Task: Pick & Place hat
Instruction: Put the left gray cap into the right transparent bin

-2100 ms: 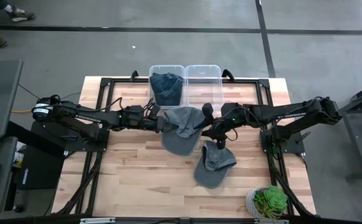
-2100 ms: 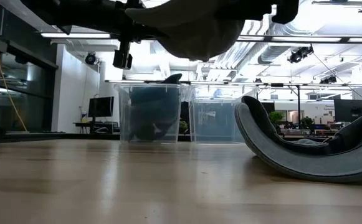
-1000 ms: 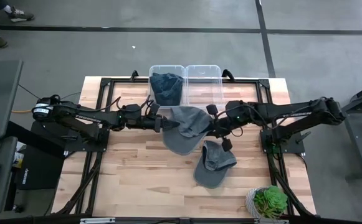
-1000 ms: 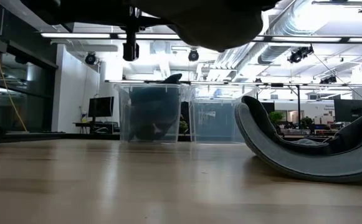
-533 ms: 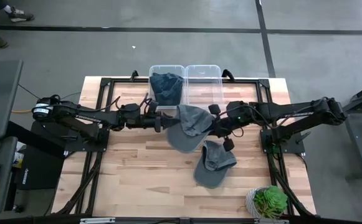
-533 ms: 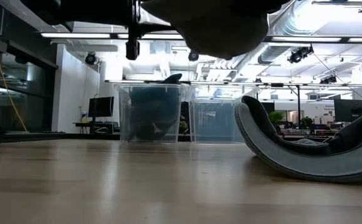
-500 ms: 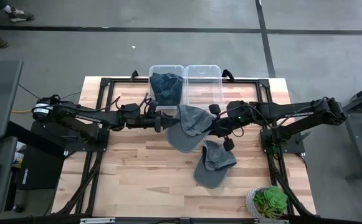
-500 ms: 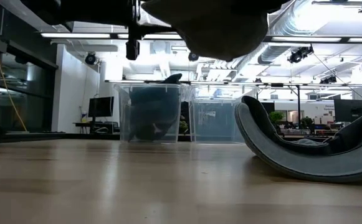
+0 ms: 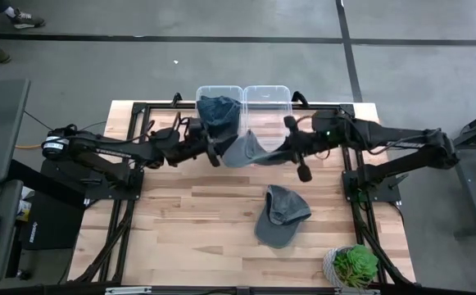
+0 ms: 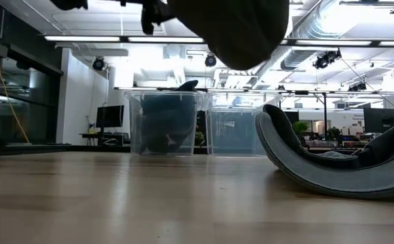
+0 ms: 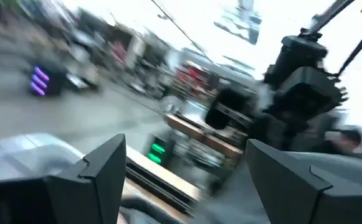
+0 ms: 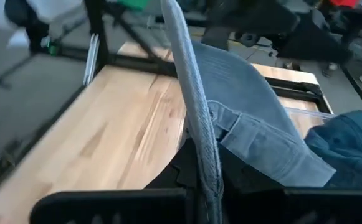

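While both arms meet near the far edge of the table (image 9: 172, 221), the grey hat (image 9: 239, 151) hangs between them in the air, just in front of the two clear bins and clear of the wood below. Its brim shows edge-on in the right wrist view, running up between the right gripper's (image 9: 283, 154) fingers, which are clamped on that brim with the denim-grey crown (image 12: 255, 118) spreading beyond. On the hat's other side the left gripper (image 9: 213, 154) sits against the fabric; from above it appears to pinch the edge, but the left wrist view, though blurred, shows those fingers apart. From table height the hat is a dark rounded mass (image 10: 241, 30) hanging above the bins. Directly behind the hat, the left bin (image 9: 219, 92) holds a dark blue hat (image 9: 219, 113), and the right bin (image 9: 268, 92) beside it looks bare inside. On the near side of the held hat, a second grey hat (image 9: 280, 215) lies on the table, its brim curled upward in the low view. Farther still from the held hat, a small green potted plant (image 9: 352, 265) stands at the table's near right corner.
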Available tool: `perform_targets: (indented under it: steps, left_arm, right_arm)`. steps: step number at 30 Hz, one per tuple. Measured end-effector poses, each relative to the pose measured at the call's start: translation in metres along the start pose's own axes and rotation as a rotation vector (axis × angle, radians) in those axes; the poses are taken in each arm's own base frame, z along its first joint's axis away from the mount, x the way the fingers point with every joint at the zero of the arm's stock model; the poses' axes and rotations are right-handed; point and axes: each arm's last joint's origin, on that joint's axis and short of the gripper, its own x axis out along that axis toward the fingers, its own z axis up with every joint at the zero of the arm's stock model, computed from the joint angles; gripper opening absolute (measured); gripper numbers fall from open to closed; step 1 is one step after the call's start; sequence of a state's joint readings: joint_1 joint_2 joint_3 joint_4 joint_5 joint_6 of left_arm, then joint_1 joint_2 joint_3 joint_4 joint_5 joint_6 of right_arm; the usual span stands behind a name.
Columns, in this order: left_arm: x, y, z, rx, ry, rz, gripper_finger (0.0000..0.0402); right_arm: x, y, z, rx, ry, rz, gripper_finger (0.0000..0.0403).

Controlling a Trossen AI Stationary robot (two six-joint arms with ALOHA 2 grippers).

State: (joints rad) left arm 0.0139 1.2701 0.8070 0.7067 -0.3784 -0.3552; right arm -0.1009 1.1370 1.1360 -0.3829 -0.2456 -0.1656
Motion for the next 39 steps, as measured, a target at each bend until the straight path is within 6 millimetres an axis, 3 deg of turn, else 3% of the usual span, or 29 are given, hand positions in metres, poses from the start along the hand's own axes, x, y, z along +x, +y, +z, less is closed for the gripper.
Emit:
perform_targets:
  steps: [10,20,26,31,39]
  left_arm:
    - [0.006,-0.002,0.02,0.336,-0.085,0.265,0.0276]
    - [0.005,0.003,0.017,0.441,-0.043,0.411,0.0276]
    - [0.004,0.005,0.015,0.456,-0.024,0.446,0.0276]
    - [0.004,0.006,0.015,0.498,-0.019,0.503,0.0276]
    - [0.009,0.023,0.019,0.494,-0.009,0.511,0.0276]
  right_arm:
    - [-0.027,-0.044,0.015,0.368,-0.096,-0.081,0.001]
    - [-0.066,-0.104,0.004,0.597,-0.226,-0.243,0.001]
    - [-0.087,-0.127,0.004,0.715,-0.352,-0.233,0.001]
    - [-0.086,-0.139,0.004,0.78,-0.41,-0.217,0.001]
    - [-0.066,-0.161,-0.008,0.837,-0.394,-0.23,0.001]
